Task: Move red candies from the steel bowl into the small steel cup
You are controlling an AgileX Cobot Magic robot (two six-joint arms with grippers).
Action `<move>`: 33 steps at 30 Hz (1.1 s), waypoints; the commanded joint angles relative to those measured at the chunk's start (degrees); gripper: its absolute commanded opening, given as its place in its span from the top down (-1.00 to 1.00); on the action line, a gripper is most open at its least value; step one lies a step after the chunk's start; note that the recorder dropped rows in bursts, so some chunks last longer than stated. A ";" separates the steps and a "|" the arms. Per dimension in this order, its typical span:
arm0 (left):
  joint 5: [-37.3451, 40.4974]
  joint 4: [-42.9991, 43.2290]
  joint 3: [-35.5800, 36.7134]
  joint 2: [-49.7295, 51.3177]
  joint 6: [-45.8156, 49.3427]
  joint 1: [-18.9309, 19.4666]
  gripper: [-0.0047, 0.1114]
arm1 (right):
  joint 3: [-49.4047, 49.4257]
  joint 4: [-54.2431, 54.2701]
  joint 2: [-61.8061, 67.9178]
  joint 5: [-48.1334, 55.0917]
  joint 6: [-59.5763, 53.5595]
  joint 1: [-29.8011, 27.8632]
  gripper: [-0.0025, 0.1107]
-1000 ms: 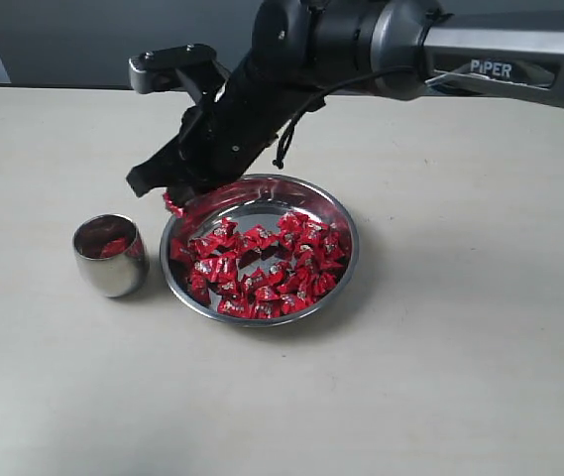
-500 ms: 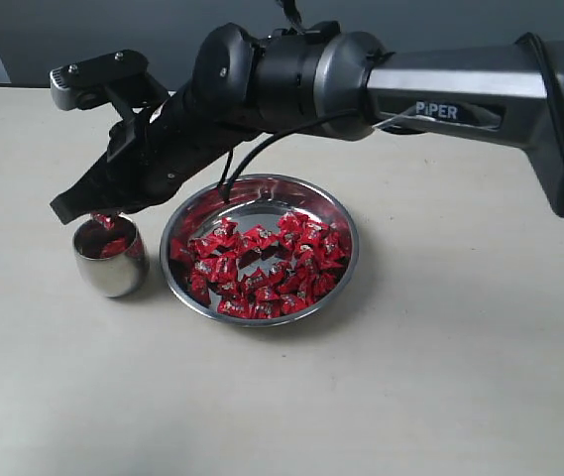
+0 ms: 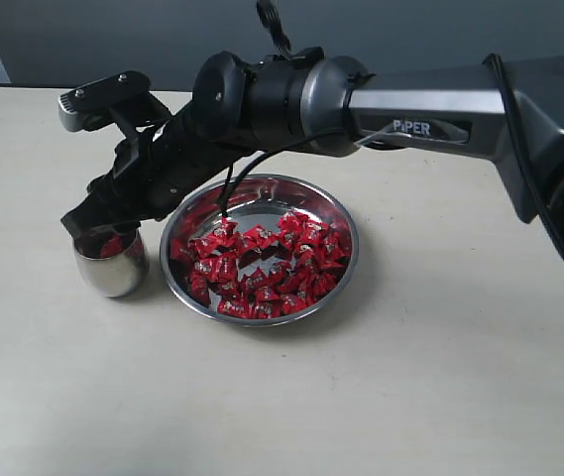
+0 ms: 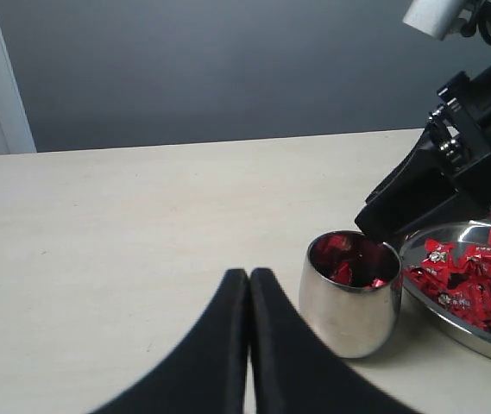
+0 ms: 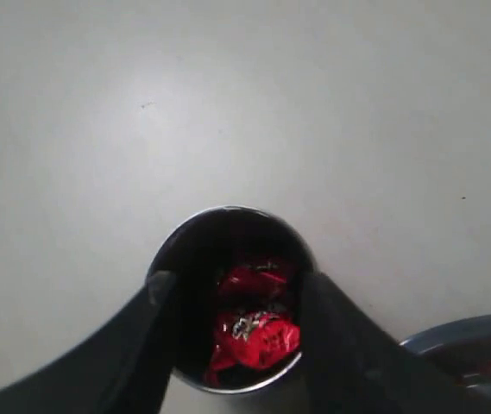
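While right jaws gape, candies [image 5: 254, 332] below, inside cup [image 5: 195, 259]

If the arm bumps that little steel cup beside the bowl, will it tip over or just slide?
Probably tips fairly easily: the cup has a rounded body narrowing toward its base. Its polished steel would likely slide on the smooth table and feel slippery. With only a few candies inside, it is probably light.
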 commanded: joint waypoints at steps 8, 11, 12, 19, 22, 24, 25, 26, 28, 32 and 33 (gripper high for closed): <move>0.01 0.04 0.14 -0.26 -0.13 -0.10 0.91 | 0.02 -22.95 -1.96 6.35 17.53 -3.86 0.17; 0.01 0.04 0.14 -0.26 -0.13 -0.10 0.91 | 0.02 -29.88 -1.06 8.77 21.38 -4.67 0.17; 0.01 0.04 0.14 -0.26 -0.13 -0.10 0.91 | 0.02 -30.86 -0.60 9.36 21.56 -4.91 0.17; 0.01 0.04 0.14 -0.26 -0.13 -0.10 0.91 | 0.02 -37.36 1.90 14.22 23.88 -6.08 0.17; 0.01 0.04 0.14 -0.26 -0.13 -0.10 0.91 | 0.02 -40.53 2.86 14.22 26.38 -6.47 0.17; 0.01 0.04 0.14 -0.26 -0.13 -0.10 0.91 | 0.02 -41.61 3.49 14.22 27.54 -6.62 0.17; 0.01 0.04 0.14 -0.26 -0.13 -0.10 0.91 | 0.02 -41.95 3.96 14.11 27.55 -6.83 0.17; 0.01 0.04 0.14 -0.26 -0.13 -0.10 0.91 | 0.02 -41.95 4.25 14.11 27.55 -6.93 0.17; 0.01 0.04 0.14 -0.26 -0.13 -0.10 0.91 | 0.02 -42.20 4.79 14.11 27.55 -6.93 0.17; 0.01 0.04 0.14 -0.26 -0.13 -0.10 0.91 | 0.02 -42.20 4.86 13.68 27.55 -6.93 0.18; 0.01 0.04 0.14 -0.26 -0.13 -0.10 0.91 | 0.02 -42.20 4.86 13.68 27.55 -6.93 0.28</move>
